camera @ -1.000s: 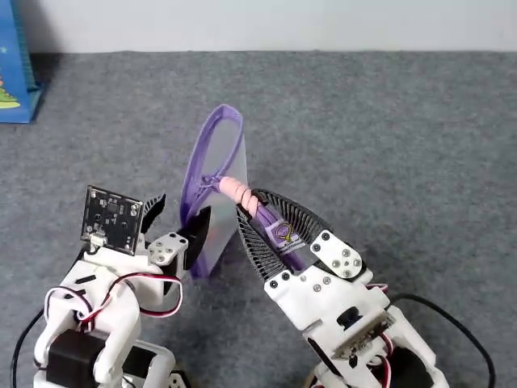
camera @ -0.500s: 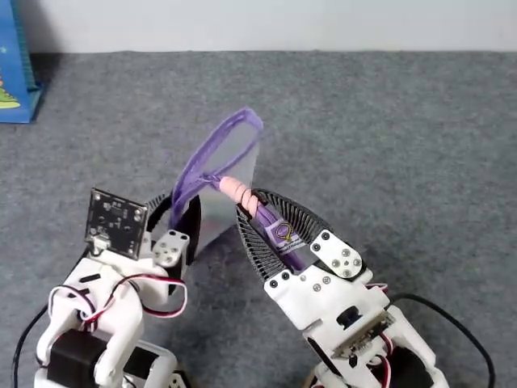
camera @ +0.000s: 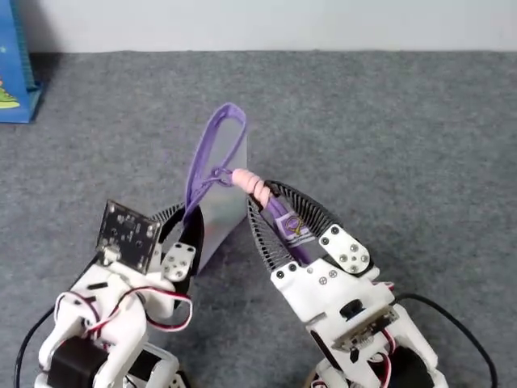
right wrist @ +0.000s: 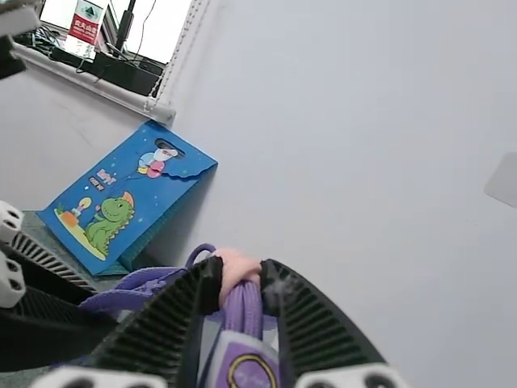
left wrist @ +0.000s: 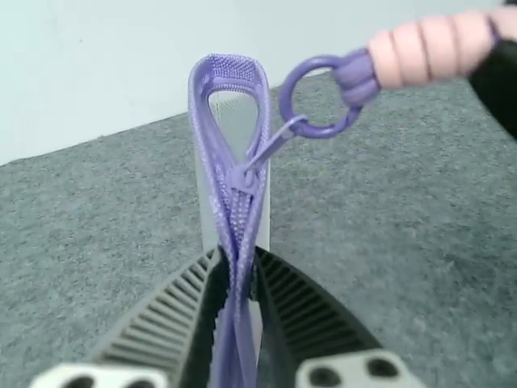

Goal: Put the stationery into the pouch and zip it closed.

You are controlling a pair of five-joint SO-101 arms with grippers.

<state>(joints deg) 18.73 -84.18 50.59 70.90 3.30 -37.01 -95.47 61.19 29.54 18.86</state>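
Observation:
A see-through pouch [camera: 224, 206] with a purple zipper edge [camera: 212, 149] is held up over the grey carpet. My left gripper [camera: 187, 236] is shut on the pouch's near end, and the zipper band [left wrist: 233, 242] runs up between its fingers. The slider [left wrist: 242, 175] sits partway along, so the far end gapes in a loop [left wrist: 229, 77]. A ring [left wrist: 313, 97] links the slider to a purple pull tag [camera: 288, 230] with a pink ribbed end [camera: 249, 181]. My right gripper [camera: 262, 196] is shut on that tag [right wrist: 242, 311], right beside the pouch.
A blue gift bag [camera: 12, 73] with a dinosaur print [right wrist: 113, 218] leans on the wall at the far left. Grey carpet [camera: 388, 137] lies open to the right and beyond the pouch. A pale wall [camera: 266, 24] bounds the far edge.
The pouch's top swung right, then came back upright. My left gripper slid slightly right and nearer. My right gripper carried the pull tag a little right and away.

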